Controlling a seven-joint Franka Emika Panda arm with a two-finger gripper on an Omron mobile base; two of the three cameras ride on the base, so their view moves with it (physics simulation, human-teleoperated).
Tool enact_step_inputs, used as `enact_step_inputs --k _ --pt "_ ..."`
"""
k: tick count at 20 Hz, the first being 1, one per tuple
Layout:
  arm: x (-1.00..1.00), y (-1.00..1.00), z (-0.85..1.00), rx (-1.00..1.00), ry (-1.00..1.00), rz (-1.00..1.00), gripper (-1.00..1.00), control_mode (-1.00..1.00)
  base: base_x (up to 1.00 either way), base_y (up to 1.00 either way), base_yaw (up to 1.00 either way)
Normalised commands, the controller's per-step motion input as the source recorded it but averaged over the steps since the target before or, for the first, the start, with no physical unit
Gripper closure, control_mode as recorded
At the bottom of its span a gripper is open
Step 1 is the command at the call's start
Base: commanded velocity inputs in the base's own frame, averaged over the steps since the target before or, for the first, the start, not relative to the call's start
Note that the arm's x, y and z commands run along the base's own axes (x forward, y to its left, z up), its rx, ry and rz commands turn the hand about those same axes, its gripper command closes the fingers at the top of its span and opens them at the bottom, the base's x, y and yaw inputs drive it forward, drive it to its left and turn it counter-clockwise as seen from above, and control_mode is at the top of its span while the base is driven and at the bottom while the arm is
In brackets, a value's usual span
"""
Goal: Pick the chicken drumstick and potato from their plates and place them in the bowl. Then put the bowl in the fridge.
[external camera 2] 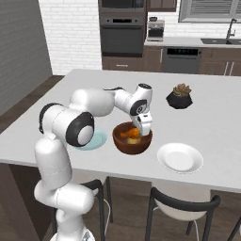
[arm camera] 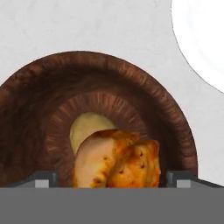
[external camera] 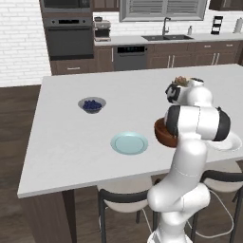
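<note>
The dark reddish-brown wooden bowl (arm camera: 131,87) (external camera 2: 132,146) (external camera: 160,136) stands on the island near its front edge. Inside it the orange-brown chicken drumstick (arm camera: 118,164) (external camera 2: 127,133) lies partly over the yellowish potato (arm camera: 89,127). My gripper (arm camera: 111,179) (external camera 2: 142,126) is lowered into the bowl, open, its fingertips (arm camera: 43,178) close to the drumstick on both sides. The pale blue-green plate (external camera: 129,143) (external camera 2: 98,141) sits bare to the bowl's left, and the white plate (external camera 2: 180,157) (arm camera: 201,39) bare to its right. The fridge is out of view.
A small grey bowl of blueberries (external camera: 92,104) sits further back on the white island top (external camera: 71,133). A black plant pot (external camera 2: 179,96) stands behind the bowl to the right. Stools (external camera 2: 183,207) are tucked under the front edge. Oven, sink and cabinets line the far wall.
</note>
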Motion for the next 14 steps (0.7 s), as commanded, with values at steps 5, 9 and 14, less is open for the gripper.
enact_step_inputs --k 5,9,14 --pt "-0.45 0.04 0.21 0.00 -0.12 0.00 -1.00 -1.00 0.00 0.00 0.00" --pt "-0.48 0.06 0.52 0.00 -0.16 0.00 -1.00 -1.00 0.00 0.00 0.00" --pt "-0.65 0.00 0.35 0.01 -0.03 0.00 -1.00 -1.00 0.00 0.00 0.00"
